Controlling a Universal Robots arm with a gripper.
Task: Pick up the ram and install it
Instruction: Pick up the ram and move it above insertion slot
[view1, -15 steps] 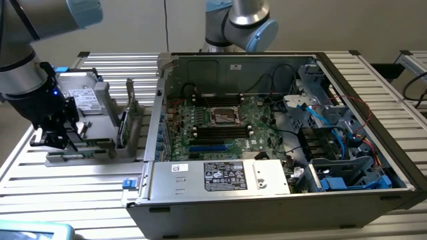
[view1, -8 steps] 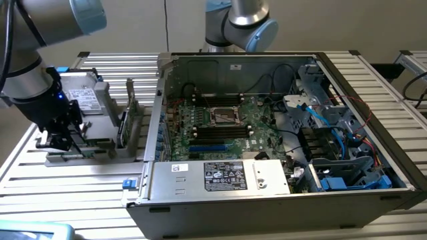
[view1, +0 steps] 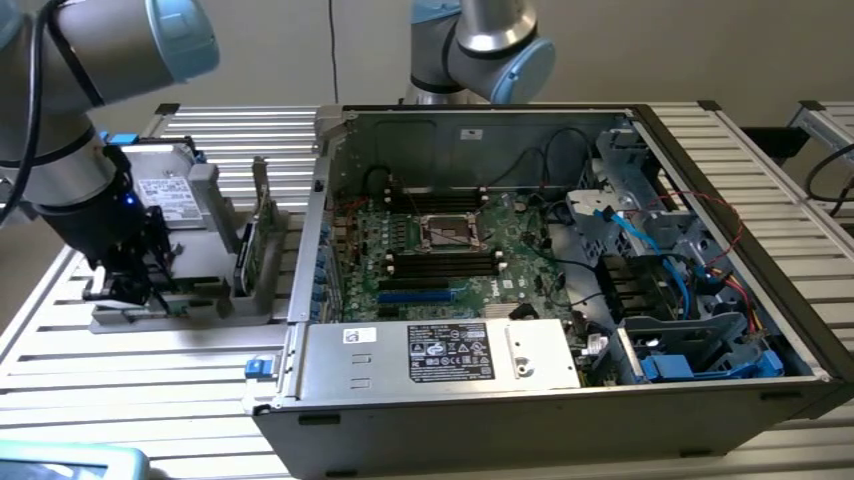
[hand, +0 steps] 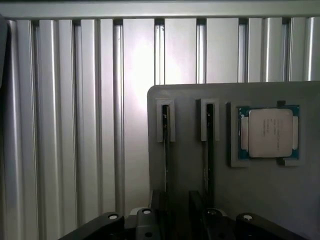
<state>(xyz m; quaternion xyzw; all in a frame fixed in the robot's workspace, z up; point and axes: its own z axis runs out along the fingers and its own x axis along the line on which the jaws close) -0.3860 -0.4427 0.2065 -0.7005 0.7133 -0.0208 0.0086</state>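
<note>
Gripper (view1: 127, 285) in left of exterior view, low over grey holder (view1: 194, 315) on slatted table (view1: 134, 385). Jaws spread. Bare table along holder's near edge and left edge; computer case (view1: 400, 425) wall just beside holder on exterior view's right. Ram (hand: 165, 150): thin dark stick, edge-on, upright in holder slot, probably one of two alike. CPU (hand: 270, 132) near on same holder.
</note>
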